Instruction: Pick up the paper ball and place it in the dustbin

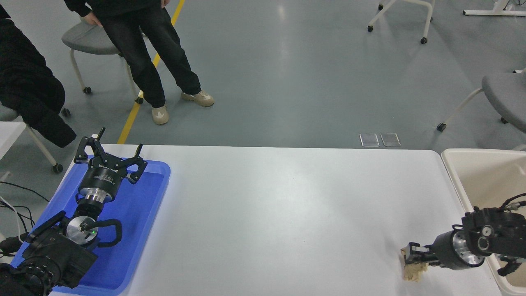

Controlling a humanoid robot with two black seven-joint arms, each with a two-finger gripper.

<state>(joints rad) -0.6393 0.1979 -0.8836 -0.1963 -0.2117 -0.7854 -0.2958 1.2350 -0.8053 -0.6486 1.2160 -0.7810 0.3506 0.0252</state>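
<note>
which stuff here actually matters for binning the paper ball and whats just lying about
Part of the job:
- paper ball, gripped in the right claw
- dustbin at the table's right end

Just lying about:
- blue tray
- left claw, open, parked over the tray
- grey chairs
- person standing beyond the table
- black coat
</note>
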